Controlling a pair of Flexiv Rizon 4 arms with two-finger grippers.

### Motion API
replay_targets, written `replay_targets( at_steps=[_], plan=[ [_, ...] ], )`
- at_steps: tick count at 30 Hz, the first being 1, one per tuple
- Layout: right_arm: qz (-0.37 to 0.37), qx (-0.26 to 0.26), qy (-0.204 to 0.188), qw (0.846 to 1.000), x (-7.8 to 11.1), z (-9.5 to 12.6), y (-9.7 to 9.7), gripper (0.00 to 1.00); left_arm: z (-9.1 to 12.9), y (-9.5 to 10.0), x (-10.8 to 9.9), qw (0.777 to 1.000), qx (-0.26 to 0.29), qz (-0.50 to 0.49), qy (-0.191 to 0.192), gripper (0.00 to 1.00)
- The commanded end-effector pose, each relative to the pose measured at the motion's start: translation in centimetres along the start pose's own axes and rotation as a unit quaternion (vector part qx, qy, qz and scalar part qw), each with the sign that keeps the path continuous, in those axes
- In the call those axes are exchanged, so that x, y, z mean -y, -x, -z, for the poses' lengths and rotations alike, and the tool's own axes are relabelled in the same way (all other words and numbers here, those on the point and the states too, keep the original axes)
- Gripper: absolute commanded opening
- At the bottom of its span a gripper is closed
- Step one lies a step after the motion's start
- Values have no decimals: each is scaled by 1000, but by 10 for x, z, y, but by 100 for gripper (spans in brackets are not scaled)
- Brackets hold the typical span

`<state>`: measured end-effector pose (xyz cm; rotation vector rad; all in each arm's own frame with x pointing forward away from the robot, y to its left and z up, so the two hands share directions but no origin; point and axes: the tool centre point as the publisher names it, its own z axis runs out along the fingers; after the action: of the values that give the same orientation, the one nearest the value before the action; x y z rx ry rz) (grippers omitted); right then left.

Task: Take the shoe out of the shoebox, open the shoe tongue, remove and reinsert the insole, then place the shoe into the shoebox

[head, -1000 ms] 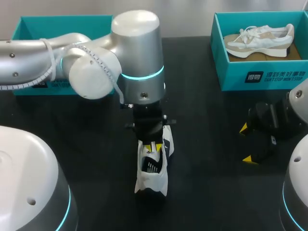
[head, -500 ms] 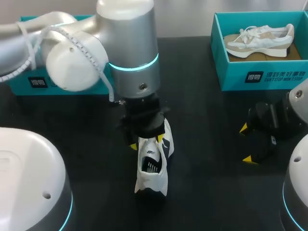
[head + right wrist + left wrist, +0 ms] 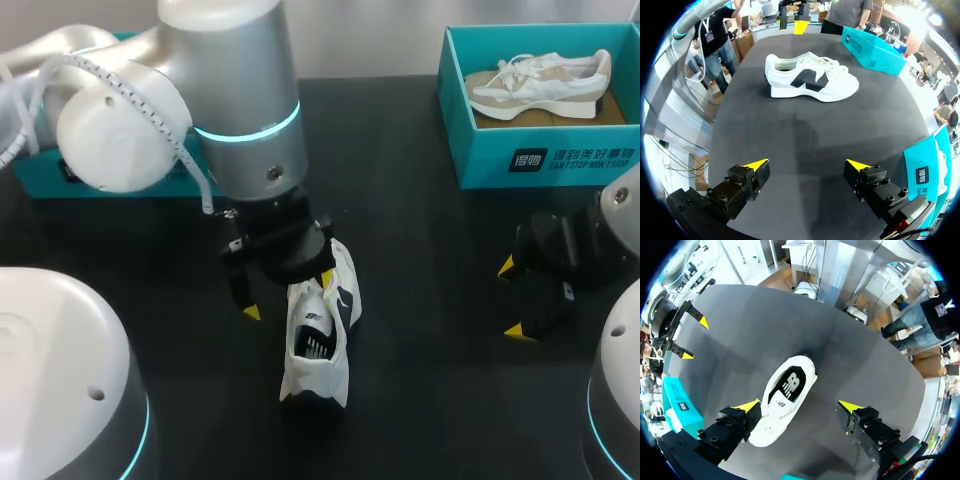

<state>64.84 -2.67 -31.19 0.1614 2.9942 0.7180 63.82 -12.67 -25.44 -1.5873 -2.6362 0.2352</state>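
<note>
Black matte table [image 3: 420,230] is carrying a teal cardboard shoebox [image 3: 545,165] at its far right corner, holding a spare white-and-beige sneaker [image 3: 540,85], and a second teal shoebox [image 3: 35,175] at the far left corner. The white low-top sneaker with a dark side logo [image 3: 320,345] is sitting upright on its sole mid-table, toward the near edge, outside both boxes, opening facing up so tongue and insole are looking reachable. Left gripper [image 3: 799,406] is hanging over one end, fingers wide apart, gripping nothing, likely lining up on the tongue. Right gripper [image 3: 512,298] is sitting near the right edge, fingers apart, empty, probably leaving room. Left arm [image 3: 230,110] is blocking most of the second teal shoebox, contents unknown. Insole state isn't showing, and left-finger contact with the sneaker is unclear.
</note>
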Motion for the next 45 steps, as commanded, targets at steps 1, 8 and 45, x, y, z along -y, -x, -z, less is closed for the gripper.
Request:
replay_targets(
  at_steps=[1, 8, 45],
  plan=[
    [0, 1, -1, 1000, 0, 0, -2, 100, 2, -9, 23, 995, -49, 77, 34, 100],
    [0, 1, -1, 1000, 0, 0, -2, 100, -2, -31, 40, 905, -97, 373, 181, 100],
    [0, 1, -1, 1000, 0, 0, -2, 100, -80, -24, 53, 879, -11, 452, 149, 100]
  ],
)
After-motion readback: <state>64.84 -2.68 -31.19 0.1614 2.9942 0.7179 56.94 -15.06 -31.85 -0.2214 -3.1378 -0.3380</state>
